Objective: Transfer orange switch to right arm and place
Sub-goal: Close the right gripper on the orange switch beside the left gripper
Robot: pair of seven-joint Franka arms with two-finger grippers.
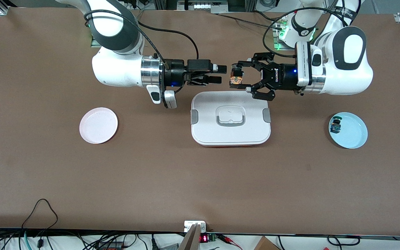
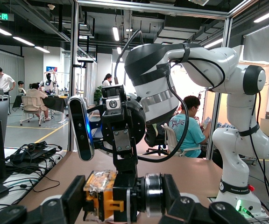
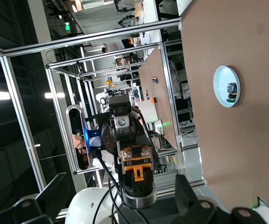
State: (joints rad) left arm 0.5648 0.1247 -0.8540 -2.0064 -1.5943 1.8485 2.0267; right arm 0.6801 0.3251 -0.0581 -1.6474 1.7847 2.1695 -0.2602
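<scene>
Two white arms meet gripper to gripper in the air above the brown table [image 1: 200,180], over the strip just past the edge of the white lidded container [image 1: 231,119] that lies toward the bases. The left gripper [image 1: 239,77], a wide claw-like black hand, is clamped on the orange switch [image 1: 236,76], a stubby black cylinder with an orange band, held level with its side turned toward the other arm; the left wrist view shows the switch [image 2: 107,196] pinched between the claw's fingers [image 2: 71,198]. The right gripper [image 1: 222,74], slim with parallel black fingers, hovers just beside the switch with its fingers spread wide and nothing between them, apart from the part. A pink plate [image 1: 98,125] rests toward the right arm's end of the table. A light blue plate [image 1: 351,132] rests toward the left arm's end and carries a small green-and-blue part [image 1: 335,126] near its rim.
</scene>
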